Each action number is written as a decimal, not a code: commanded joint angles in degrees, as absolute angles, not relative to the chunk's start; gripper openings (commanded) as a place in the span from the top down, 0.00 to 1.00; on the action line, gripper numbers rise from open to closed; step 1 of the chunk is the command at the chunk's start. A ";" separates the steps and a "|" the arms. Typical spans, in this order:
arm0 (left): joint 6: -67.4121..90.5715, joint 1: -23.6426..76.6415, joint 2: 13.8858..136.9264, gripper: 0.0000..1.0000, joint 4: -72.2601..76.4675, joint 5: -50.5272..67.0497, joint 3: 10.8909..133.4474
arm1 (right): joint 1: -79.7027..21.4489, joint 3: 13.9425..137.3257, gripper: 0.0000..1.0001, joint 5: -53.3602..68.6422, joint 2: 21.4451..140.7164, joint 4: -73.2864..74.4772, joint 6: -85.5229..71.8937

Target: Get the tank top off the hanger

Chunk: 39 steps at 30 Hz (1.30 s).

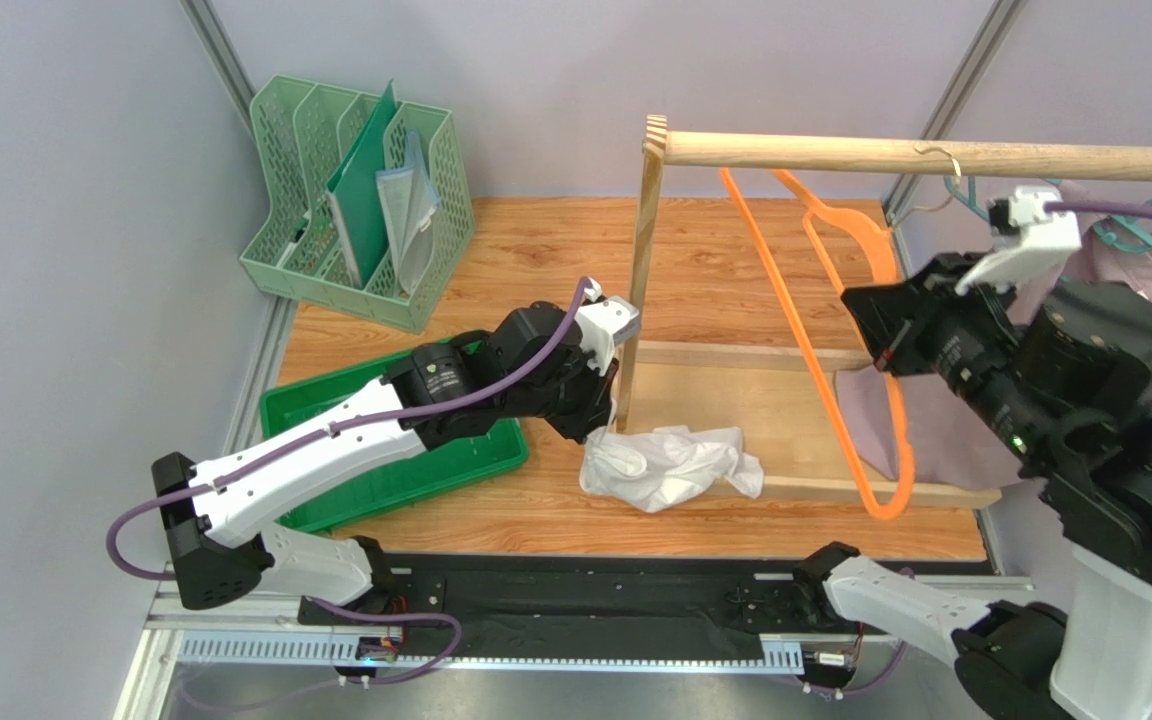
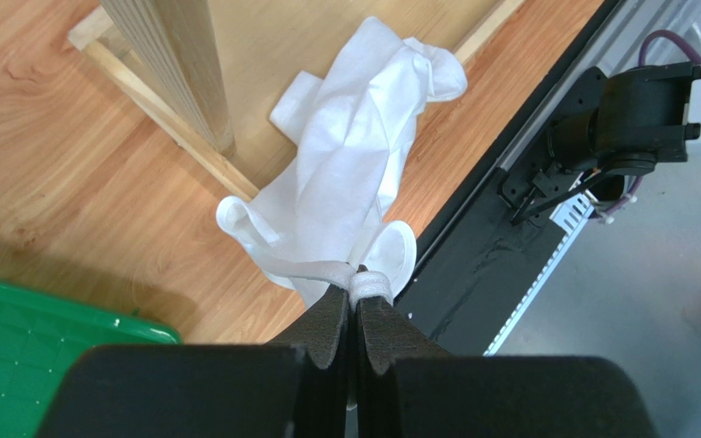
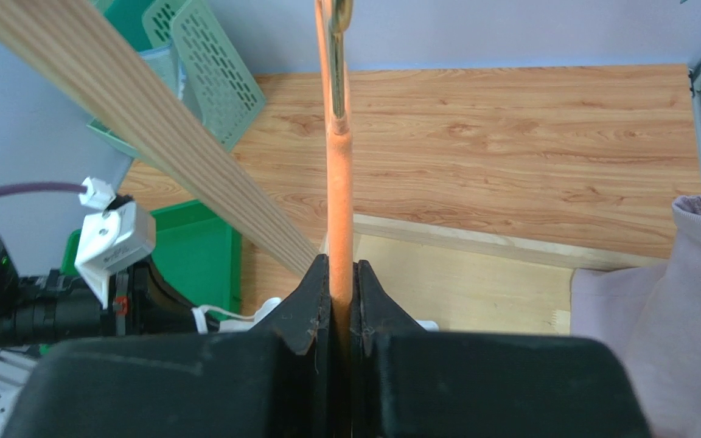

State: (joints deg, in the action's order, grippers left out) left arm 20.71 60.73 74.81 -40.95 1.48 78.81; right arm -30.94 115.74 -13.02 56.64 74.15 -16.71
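Your pale wooden desk [image 1: 537, 255] sits between grey walls, with a wooden rack [image 1: 898, 152] standing on it. The white tank top [image 1: 668, 462] lies crumpled at the foot of the rack's left post, partly on the rack's base board and partly on the desk. It is well apart from the orange hanger [image 3: 339, 201], which hangs from the rail. Your left pincer [image 2: 357, 301] is fully closed, pinching a hemmed edge of the tank top. Your right pincer [image 3: 340, 274] is clamped tight on the hanger's orange shaft below its hook. A mauve garment [image 1: 943, 435] hangs further right on the rail. A green tray [image 1: 432, 473] lies under your left arm, and a mint file organizer [image 1: 364, 195] stands at the back left.
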 commanded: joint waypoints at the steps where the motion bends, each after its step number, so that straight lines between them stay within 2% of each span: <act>1: 22.15 60.56 72.78 1.00 -39.82 2.64 76.99 | -30.85 118.30 1.00 -17.75 62.04 73.22 -15.38; 9: 20.66 60.47 68.03 1.00 -40.42 0.62 77.25 | -30.76 113.65 1.00 -20.30 64.95 69.17 -15.47; 13: 19.60 58.72 68.11 1.00 -46.56 -1.49 80.32 | -30.85 106.89 1.00 -17.58 62.24 67.07 -16.96; 19: 17.50 47.39 66.27 1.00 -56.31 1.75 84.98 | -30.85 97.48 1.00 -15.47 56.53 65.04 -18.19; 21: 16.70 41.96 65.22 1.00 -58.53 3.60 87.09 | -30.85 96.42 0.96 -15.56 55.29 65.30 -18.28; 24: 15.12 34.66 65.04 1.00 -62.57 7.90 92.71 | -30.76 94.92 0.92 -15.30 53.09 65.22 -18.55; 27: 14.15 30.43 68.01 1.00 -67.75 10.10 103.49 | -30.85 94.48 0.91 -14.16 52.12 65.30 -18.46; 33: 14.85 26.99 74.08 1.00 -75.23 10.29 121.60 | -30.85 93.87 0.85 -11.52 51.68 64.08 -17.67; 39: 16.52 25.93 77.87 1.00 -77.96 8.00 134.28 | -30.85 92.55 0.77 -11.07 51.77 63.81 -16.96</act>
